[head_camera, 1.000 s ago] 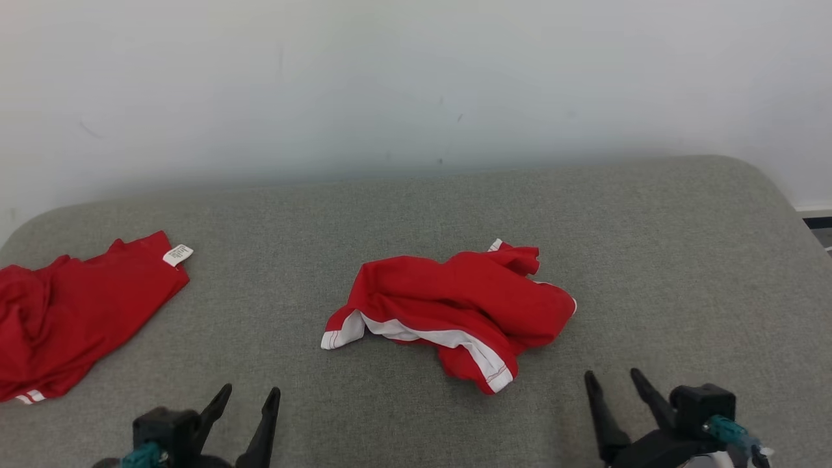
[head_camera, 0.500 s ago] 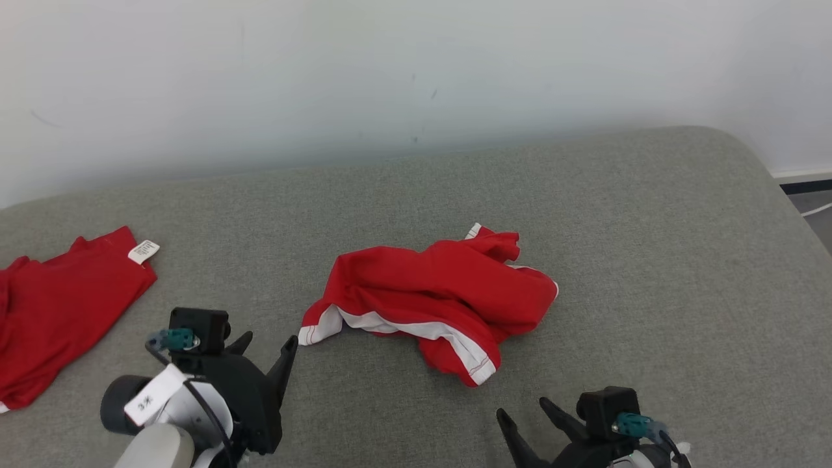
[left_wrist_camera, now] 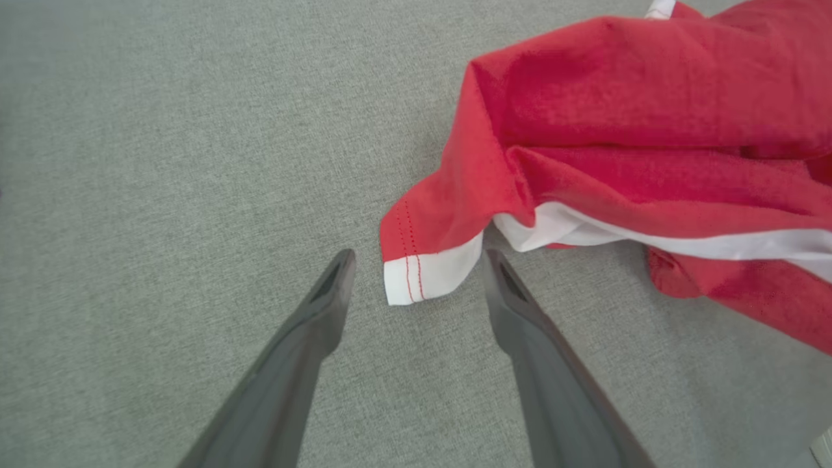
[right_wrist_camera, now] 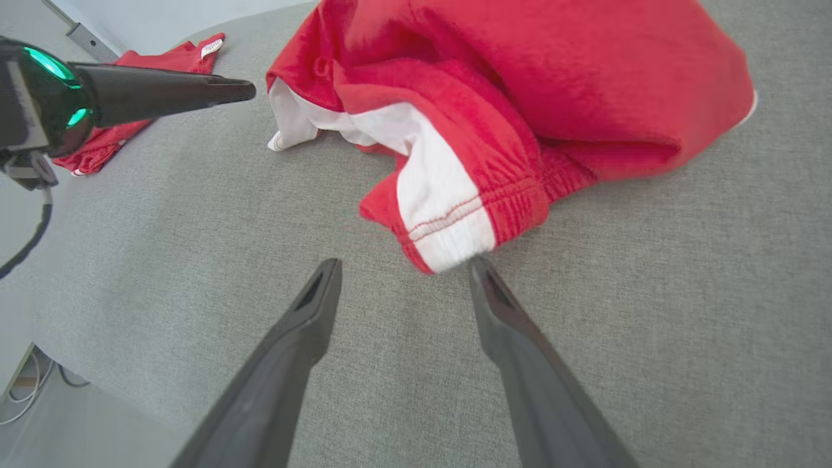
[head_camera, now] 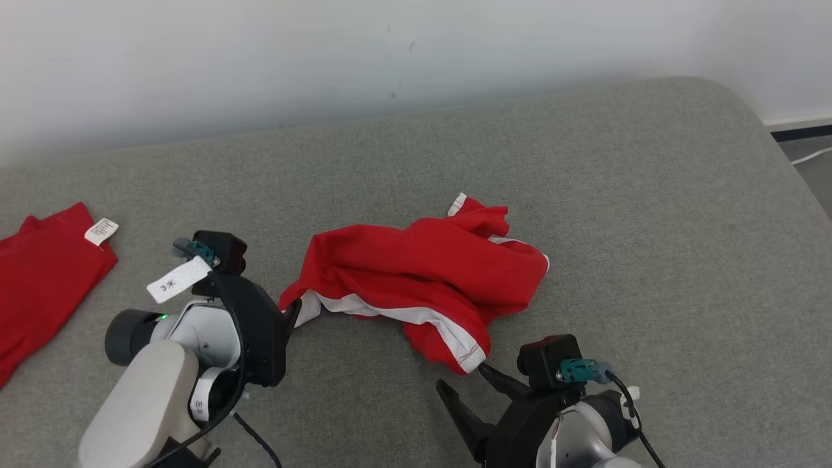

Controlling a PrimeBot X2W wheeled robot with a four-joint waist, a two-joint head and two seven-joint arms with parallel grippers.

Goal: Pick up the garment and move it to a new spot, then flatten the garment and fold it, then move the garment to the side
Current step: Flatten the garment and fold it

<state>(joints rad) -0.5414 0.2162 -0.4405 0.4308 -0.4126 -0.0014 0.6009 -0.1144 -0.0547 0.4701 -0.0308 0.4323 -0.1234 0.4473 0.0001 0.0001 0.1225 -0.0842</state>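
The garment (head_camera: 422, 273) is a crumpled pair of red shorts with white stripes, lying mid-cushion. My left gripper (head_camera: 290, 317) is open at its left end. In the left wrist view the garment's (left_wrist_camera: 617, 117) white hem corner lies on the cushion between the tips of the left gripper (left_wrist_camera: 417, 260). My right gripper (head_camera: 463, 378) is open just in front of the garment's near lobe. In the right wrist view the garment's (right_wrist_camera: 520, 84) white-striped waistband end sits just beyond the spread tips of the right gripper (right_wrist_camera: 404, 262). Neither gripper holds cloth.
A second red garment (head_camera: 45, 273) with a white label lies at the far left of the grey cushion (head_camera: 650, 227). A white wall (head_camera: 416, 52) runs behind it. The cushion's rounded edge and the floor (head_camera: 812, 162) are at the right.
The head view has tilted down and shifted. Both arms have come forward: the left gripper to the garment's left corner, the right gripper leftward to its near end. Both stayed open.
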